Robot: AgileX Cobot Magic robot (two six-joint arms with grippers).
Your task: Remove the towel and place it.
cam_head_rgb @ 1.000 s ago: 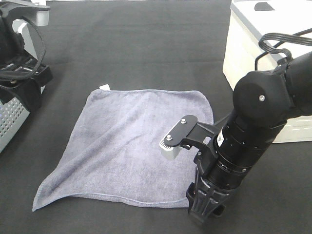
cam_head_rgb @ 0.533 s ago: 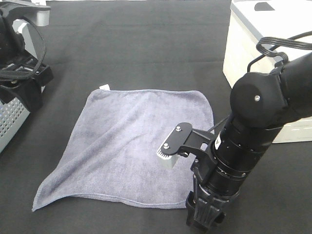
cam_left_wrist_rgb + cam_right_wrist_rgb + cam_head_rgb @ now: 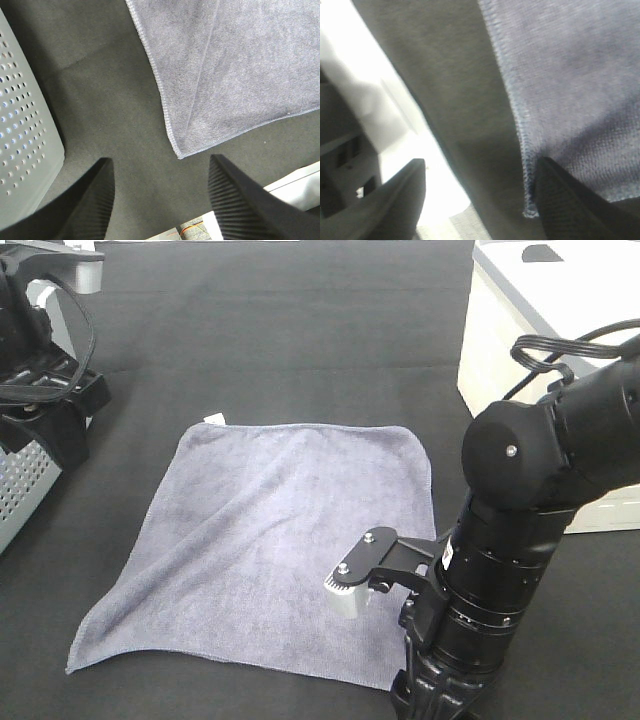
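Observation:
The towel (image 3: 270,540), greyish-lavender with a small white tag at its far left corner, lies spread flat on the black table. My right gripper (image 3: 430,702) points down at the towel's near right corner, at the bottom edge of the exterior view. In the right wrist view it (image 3: 480,164) is open, with one finger over the hemmed towel (image 3: 570,75) corner and the other over bare table. My left gripper (image 3: 160,160) is open and empty above the table, off the left side of the towel (image 3: 235,65).
A grey perforated basket (image 3: 20,480) stands at the left edge under the left arm (image 3: 40,380), also seen as the basket (image 3: 25,140). A white box (image 3: 540,330) stands at the back right, close to the right arm (image 3: 520,510). Black table (image 3: 300,330) lies beyond the towel.
The right arm has moved toward the table's front edge, and its gripper has sunk partly out of the exterior view. The left arm has not moved. The towel stays spread.

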